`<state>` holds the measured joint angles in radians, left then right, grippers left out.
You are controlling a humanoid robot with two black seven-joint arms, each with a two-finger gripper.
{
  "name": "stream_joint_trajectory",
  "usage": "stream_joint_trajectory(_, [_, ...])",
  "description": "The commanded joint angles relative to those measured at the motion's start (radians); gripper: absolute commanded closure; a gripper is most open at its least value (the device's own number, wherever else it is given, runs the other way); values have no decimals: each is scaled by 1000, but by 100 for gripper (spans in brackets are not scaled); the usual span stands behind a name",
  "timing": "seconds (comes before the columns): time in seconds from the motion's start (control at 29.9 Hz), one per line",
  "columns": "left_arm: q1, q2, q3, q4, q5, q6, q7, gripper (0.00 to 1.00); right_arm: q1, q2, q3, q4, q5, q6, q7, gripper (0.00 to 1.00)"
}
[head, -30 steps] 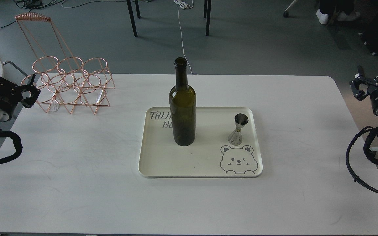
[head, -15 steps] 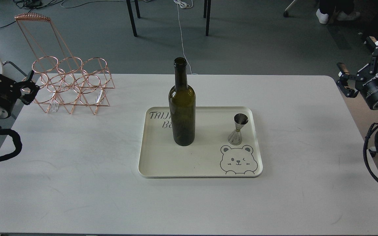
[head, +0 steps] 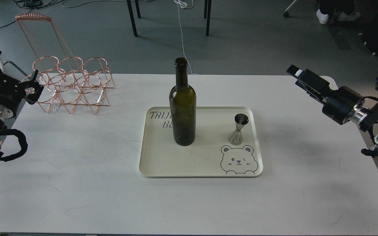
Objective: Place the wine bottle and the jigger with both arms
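The wine bottle [head: 182,108], tall, dark olive green and without a label, stands upright on the left half of a cream tray [head: 199,173]. The jigger [head: 239,129], a small steel double cone, stands upright on the tray's right side, above a bear drawing. My left gripper [head: 11,75] is at the table's left edge, far from the tray, with its jaws spread and empty. My right gripper [head: 299,74] reaches in over the table's far right part and points toward the upper left. It is seen side-on, so its two fingers cannot be told apart. It holds nothing.
A copper wire bottle rack [head: 71,85] with a tall handle stands at the table's back left, just right of my left gripper. The white table [head: 77,183] spreads around the tray. Furniture legs and cables are on the floor beyond the far edge.
My right arm has swung in from beyond the right edge to over the table and turned its gripper side-on. My left gripper shifted slightly up and right. Bottle and jigger have not moved.
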<state>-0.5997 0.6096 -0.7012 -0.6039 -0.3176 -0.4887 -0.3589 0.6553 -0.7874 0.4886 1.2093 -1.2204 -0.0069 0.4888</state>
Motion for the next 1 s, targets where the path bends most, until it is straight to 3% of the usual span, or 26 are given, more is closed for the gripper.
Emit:
stream_joint_trajectory(0.0, [0,6,2,1,0,0,0,1,41,25,-79,0,-224,-57,0,3])
stream_joint_trajectory(0.17, [0,10,2,1,2,0,0,1,87,30,-229,-5,-424,-151,0,5])
stream_joint_trajectory(0.37, [0,12,0,1,0,0,-2,1,116,48,-334,-86,-565,-183,0,8])
stream_joint_trajectory(0.64, [3,16,-3,10,2,0,-22,1,119,218,-381,-237,-577,-197,0,22])
stream_joint_trajectory(0.97, [9,30,0,24,6,0,-22,1,158,336,-390,-329,-577,-197,0,32])
